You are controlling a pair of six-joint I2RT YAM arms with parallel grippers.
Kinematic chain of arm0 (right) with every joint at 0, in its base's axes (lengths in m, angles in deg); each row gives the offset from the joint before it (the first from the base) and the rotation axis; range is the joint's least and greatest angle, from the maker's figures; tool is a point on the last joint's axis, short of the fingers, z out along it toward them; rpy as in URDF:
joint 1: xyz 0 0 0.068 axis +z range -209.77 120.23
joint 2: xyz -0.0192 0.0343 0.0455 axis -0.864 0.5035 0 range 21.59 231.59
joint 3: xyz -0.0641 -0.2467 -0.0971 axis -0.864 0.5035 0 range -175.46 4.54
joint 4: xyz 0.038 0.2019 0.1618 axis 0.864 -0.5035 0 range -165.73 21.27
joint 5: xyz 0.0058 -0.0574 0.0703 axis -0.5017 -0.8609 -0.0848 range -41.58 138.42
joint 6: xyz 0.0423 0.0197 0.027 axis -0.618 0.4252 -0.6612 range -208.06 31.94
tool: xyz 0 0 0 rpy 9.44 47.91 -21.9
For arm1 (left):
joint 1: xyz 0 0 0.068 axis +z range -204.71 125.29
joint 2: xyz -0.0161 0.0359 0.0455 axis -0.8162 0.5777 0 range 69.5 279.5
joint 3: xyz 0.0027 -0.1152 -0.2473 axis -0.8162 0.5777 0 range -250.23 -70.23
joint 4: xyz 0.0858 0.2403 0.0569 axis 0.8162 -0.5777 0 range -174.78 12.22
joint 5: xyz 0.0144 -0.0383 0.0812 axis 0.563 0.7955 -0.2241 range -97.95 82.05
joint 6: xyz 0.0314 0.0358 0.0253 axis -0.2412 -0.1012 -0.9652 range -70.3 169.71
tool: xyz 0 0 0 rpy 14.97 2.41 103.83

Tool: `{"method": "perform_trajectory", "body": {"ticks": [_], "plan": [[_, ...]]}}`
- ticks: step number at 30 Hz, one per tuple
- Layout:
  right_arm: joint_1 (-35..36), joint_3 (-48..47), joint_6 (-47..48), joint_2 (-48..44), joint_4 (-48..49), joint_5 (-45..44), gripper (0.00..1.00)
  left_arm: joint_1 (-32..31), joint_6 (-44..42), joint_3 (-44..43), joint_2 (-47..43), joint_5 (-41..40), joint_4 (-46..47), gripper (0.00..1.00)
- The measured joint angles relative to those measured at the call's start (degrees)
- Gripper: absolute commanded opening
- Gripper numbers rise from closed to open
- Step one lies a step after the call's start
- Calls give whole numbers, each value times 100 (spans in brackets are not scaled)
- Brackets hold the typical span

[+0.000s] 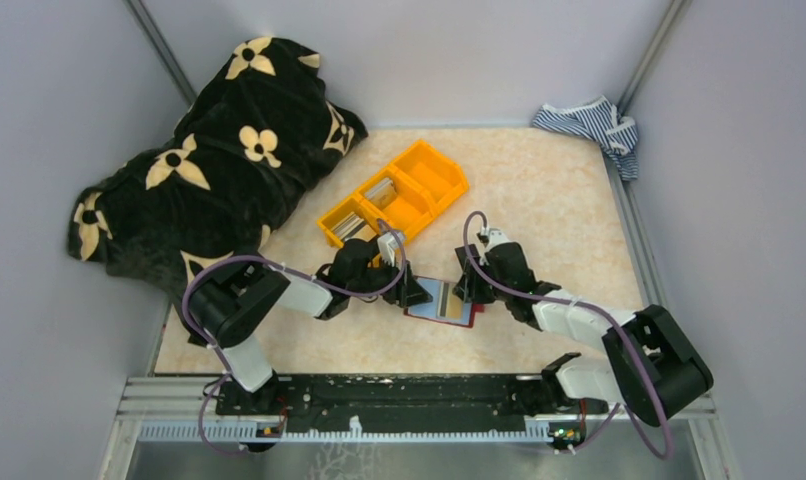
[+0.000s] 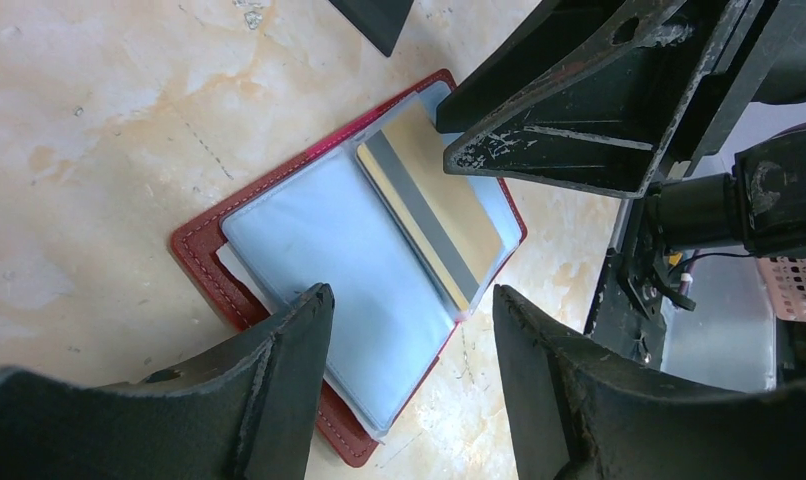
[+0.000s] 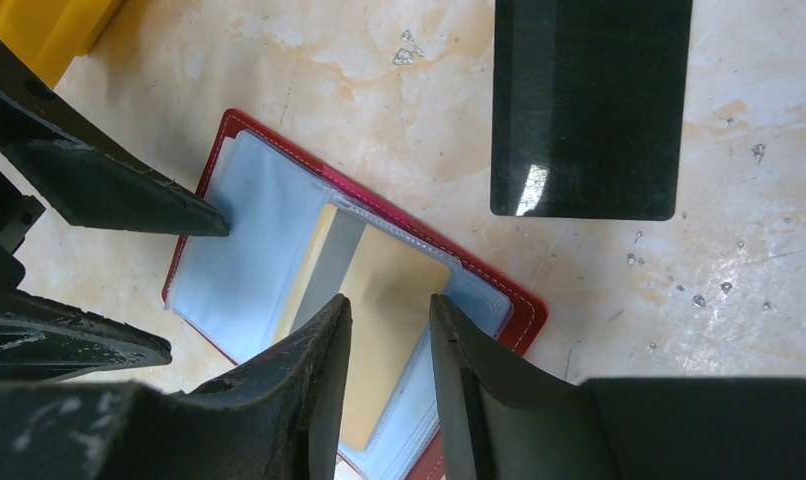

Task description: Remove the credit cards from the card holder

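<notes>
Far off to the left of my left gripper (image 2: 411,370), a black blanket (image 1: 209,160) with yellow flowers lies in a heap. The left gripper is partly open and has hold of nothing. Its fingers stand at the end of the card holder (image 2: 319,240) nearest to it, and one tip seems to rest on the blue pocket. The card holder lies open and flat on the table (image 2: 99,150), between my two grippers. It is red round the edge and light blue inside. A beige card (image 2: 429,210) with a grey stripe sits in the pocket on the side toward my right gripper (image 3: 389,370). The right gripper is only a little open, and I see that card through the gap between its fingers. I cannot tell if the tips touch it. Just past the right gripper a dark card (image 3: 589,100) lies flat on the table, out of the holder. The orange bin (image 1: 394,195) stands beyond both grippers.
</notes>
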Motion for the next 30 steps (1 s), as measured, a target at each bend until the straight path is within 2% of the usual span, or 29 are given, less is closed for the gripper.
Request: {"method": "perform_trajectory", "body": {"ticks": [4,7,11,16,20,23,28,30], "plan": [[66,0,-4,22,33,-2,23,0,-39,17,2,-31,35,67],[149,-42,4,22,-13,13,8,0,-55,26,31,-35,92,67],[256,-136,15,22,-92,24,6,0,-81,26,59,-35,142,67],[365,-210,13,72,-72,52,6,0,-96,26,72,-35,164,67],[372,-214,-11,144,-59,70,30,0,-98,31,76,-35,175,66],[376,-214,-9,146,-59,52,34,0,-79,33,79,22,205,68],[374,-214,-66,138,-125,-153,5,15,236,31,236,435,492,68],[369,-214,-94,92,-214,-245,0,15,380,31,245,573,520,68]]}}
